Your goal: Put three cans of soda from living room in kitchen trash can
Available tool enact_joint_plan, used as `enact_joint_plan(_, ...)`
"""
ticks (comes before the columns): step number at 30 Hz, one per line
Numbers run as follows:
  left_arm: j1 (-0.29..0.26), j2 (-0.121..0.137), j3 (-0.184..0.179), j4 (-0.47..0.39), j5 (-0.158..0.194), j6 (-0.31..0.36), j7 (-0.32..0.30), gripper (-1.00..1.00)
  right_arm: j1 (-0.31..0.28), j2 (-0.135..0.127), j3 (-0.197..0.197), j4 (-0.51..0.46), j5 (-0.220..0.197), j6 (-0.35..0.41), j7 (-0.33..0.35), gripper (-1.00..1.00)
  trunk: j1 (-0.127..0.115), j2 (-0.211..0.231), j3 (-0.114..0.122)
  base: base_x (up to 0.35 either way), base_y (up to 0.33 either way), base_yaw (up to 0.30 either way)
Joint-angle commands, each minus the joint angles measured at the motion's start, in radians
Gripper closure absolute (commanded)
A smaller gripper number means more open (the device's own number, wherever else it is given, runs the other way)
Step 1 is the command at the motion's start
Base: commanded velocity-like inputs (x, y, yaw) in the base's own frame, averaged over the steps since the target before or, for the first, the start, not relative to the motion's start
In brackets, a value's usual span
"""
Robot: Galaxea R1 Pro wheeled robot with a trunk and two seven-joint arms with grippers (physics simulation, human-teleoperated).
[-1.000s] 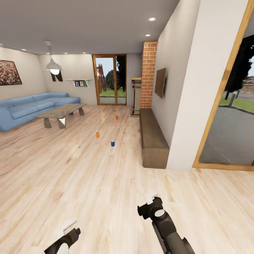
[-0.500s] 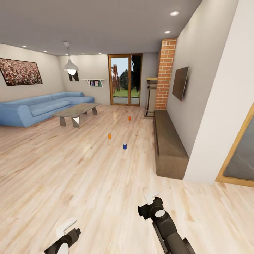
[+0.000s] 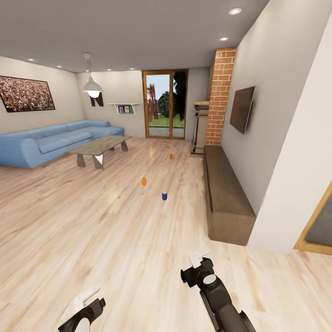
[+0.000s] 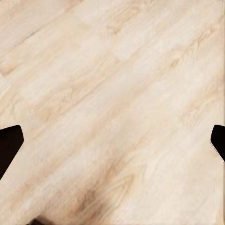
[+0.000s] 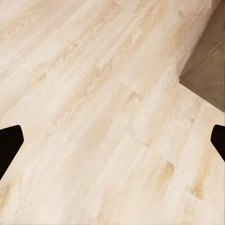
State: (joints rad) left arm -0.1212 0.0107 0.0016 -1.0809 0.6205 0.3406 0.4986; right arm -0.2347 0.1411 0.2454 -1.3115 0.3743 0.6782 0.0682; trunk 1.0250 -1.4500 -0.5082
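Three soda cans stand on the living room's light wood floor ahead of me: a blue can (image 3: pixel 164 196) nearest, an orange can (image 3: pixel 144 181) a little further left, and a second orange can (image 3: pixel 171 156) further back toward the fireplace. My left gripper (image 3: pixel 86 295) and right gripper (image 3: pixel 199 258) hang low in front of me, far short of the cans. Both wrist views look down on bare floor; the dark fingertips (image 4: pixel 9 143) (image 5: pixel 9 143) sit wide apart with nothing between them. The trash can and the kitchen are out of view.
A long low dark-wood cabinet (image 3: pixel 226 189) runs along the right wall under a black TV (image 3: pixel 242 108), beside a brick fireplace column (image 3: pixel 220 97). A blue sofa (image 3: pixel 50 143) and coffee table (image 3: pixel 99 145) stand at left. A white wall corner (image 3: pixel 299 161) juts in at right.
The whole picture has shifted: the camera turned left and moved a little forward, so the cans and cabinet sit further right and slightly nearer. Both arms hold the same pose.
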Motion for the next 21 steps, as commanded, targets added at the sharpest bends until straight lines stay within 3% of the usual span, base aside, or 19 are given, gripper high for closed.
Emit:
enact_joint_plan(1, 0.0, 0.0, 0.0, 0.0, 0.0, 0.0, 0.0, -1.0, 0.0, 0.0, 0.0, 0.0, 0.0, 0.0, 0.0, -1.0, 0.0, 0.0, 0.0, 0.344, 0.0, 0.023)
enact_joint_plan(8, 0.0, 0.0, 0.0, 0.001, -0.001, 0.0, 0.0, -1.0, -0.001, 0.0, 0.001, 0.0, -0.003, 0.001, -0.001, -1.0, 0.0, 0.0, 0.0, 0.344, 0.0, 0.093)
enact_joint_plan(21, 0.0, 0.0, 0.0, 0.001, 0.0, 0.0, 0.001, -1.0, -0.002, 0.0, 0.003, 0.0, -0.004, 0.001, -0.001, -1.0, 0.0, 0.0, 0.0, 0.344, 0.0, 0.27)
